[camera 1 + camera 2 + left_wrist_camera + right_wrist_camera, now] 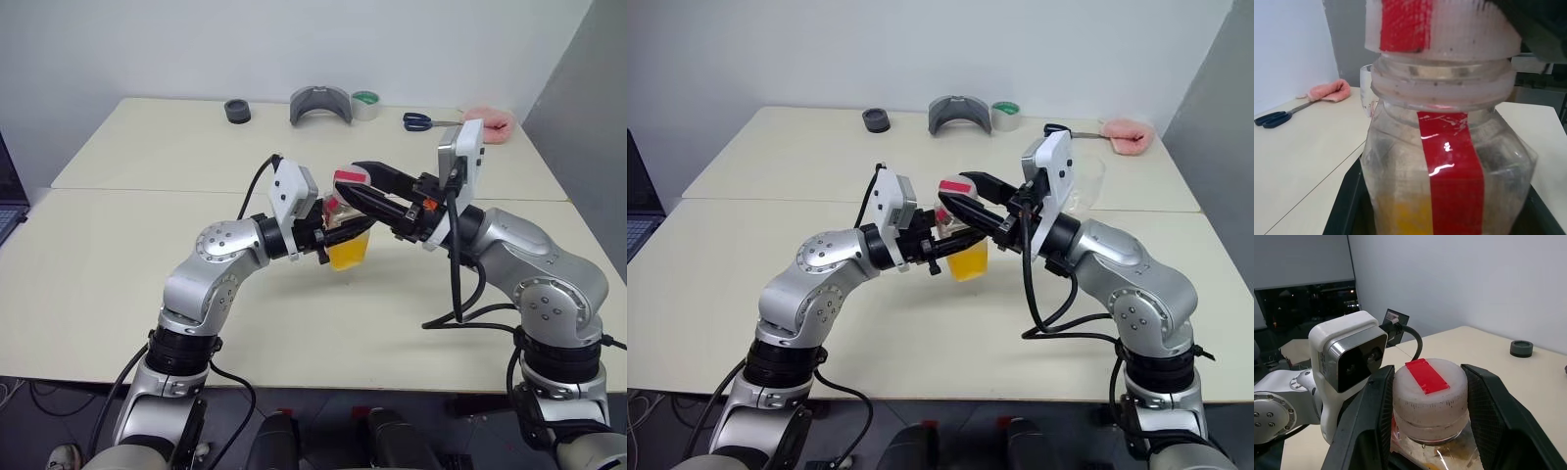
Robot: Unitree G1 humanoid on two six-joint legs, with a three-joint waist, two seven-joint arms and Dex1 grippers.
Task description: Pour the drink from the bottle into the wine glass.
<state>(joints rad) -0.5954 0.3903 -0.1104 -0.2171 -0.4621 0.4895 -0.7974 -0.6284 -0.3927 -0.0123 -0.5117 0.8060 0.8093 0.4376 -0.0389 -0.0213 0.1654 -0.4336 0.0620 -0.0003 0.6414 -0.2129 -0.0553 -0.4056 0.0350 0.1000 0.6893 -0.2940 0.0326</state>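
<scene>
**A:** The left gripper [323, 238] is clamped tight on the body of the bottle [345, 235] and holds it upright, lifted off the table [118, 284]. The right gripper [1427, 396] has its two black fingers [1376, 401] either side of the red-and-white cap [1429, 390], very close against it. Whether they are pressing on it yet cannot be told.

**B:** So the step looks like uncapping. To do it well, the right fingers should seat squarely on the cap's ribbed wall before any twist, while the left keeps the bottle from turning. It should stay upright, or the drink [349, 252] spills once the cap loosens.

**A:** The bottle itself is small, clear plastic, with a wide threaded neck and a red stripe [1452, 166] down its side. The orange-yellow drink sits low in it.

**B:** And the wine glass [1087, 186]?

**A:** Beyond the bottle, behind the right wrist's camera, partly hidden. Pouring is not yet begun.
</scene>
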